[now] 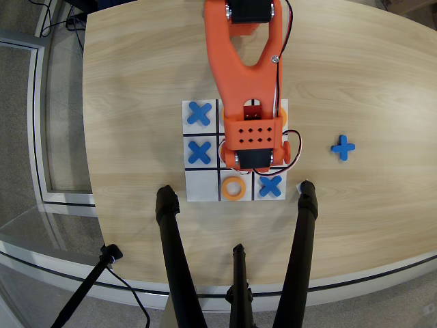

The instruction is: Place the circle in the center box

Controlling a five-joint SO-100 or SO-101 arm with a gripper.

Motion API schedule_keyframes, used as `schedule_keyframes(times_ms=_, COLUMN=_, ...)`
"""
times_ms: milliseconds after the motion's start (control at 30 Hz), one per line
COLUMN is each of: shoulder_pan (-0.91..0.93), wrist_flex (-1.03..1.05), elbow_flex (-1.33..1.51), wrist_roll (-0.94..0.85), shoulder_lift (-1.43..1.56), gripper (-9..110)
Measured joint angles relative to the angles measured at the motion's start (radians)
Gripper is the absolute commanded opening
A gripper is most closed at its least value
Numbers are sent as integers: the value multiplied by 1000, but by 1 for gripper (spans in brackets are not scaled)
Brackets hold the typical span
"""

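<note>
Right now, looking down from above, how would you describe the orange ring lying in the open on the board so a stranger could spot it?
Find the white grid board mid-table, partly under the orange arm. In the overhead view its bottom row's middle cell holds the orange ring. It is round with a hole, while nearby pieces, like the blue cross beside it, are X-shaped.

Arm (249,82) over board's (193,193) mid — crosses (199,114) left.

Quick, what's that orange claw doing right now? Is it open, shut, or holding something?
Claw: cannot be told. The arm's own body hides its tips above the board, so no grip on any ring shows.
</note>
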Motion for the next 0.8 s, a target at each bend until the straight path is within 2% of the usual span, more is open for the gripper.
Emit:
schedule_keyframes(times_ms=467, shoulder_pan=-14, wrist_flex=0, elbow_flex=-25, wrist_roll=26, shoulder_lift=-31, gripper=0)
schedule_keyframes(times_ms=800, shoulder_pan=-14, wrist_flex=0, elbow_flex=-34, wrist_roll=28, shoulder_lift=-38, gripper=6)
